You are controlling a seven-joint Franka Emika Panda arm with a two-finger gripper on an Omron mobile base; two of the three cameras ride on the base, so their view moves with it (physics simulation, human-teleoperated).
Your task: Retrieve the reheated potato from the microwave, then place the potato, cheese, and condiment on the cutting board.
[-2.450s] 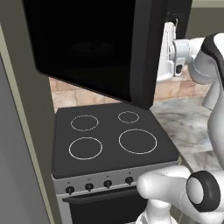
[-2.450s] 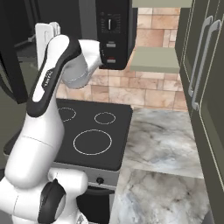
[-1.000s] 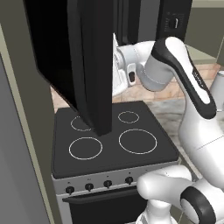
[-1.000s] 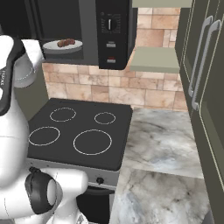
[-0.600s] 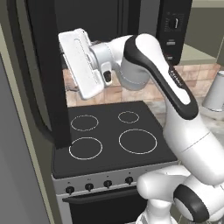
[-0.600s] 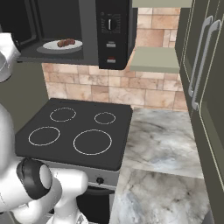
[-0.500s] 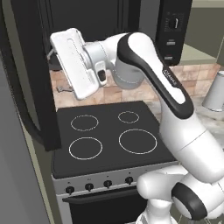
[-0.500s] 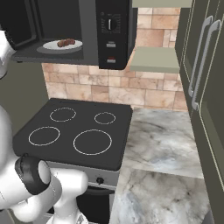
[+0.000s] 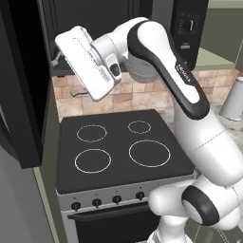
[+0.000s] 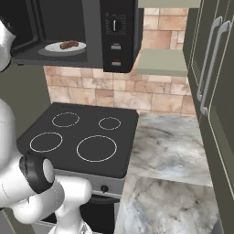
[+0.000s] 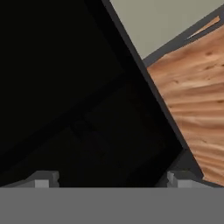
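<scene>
The black microwave (image 10: 116, 34) hangs above the stove with its door (image 9: 23, 95) swung wide open to the left. Inside, the brown potato (image 10: 68, 45) lies on a white plate (image 10: 52, 48). My arm reaches up and left in front of the cavity, its white hand (image 9: 88, 64) level with the opening. In the hand view my gripper (image 11: 110, 180) is open, its fingertips (image 11: 41, 179) wide apart with nothing between them, facing the dark door panel. The cheese, condiment and cutting board are out of view.
A black four-ring stove (image 9: 118, 147) sits below the microwave. A marble counter (image 10: 169, 151) runs to its right, with tall dark cabinets (image 10: 215, 82) beyond. A metallic pot (image 9: 233, 99) stands at the right edge. Wooden floor (image 11: 197, 109) shows past the door.
The microwave door has swung from partly open to fully open on the left. My hand travelled left with it. The plate with the potato has come into sight.
</scene>
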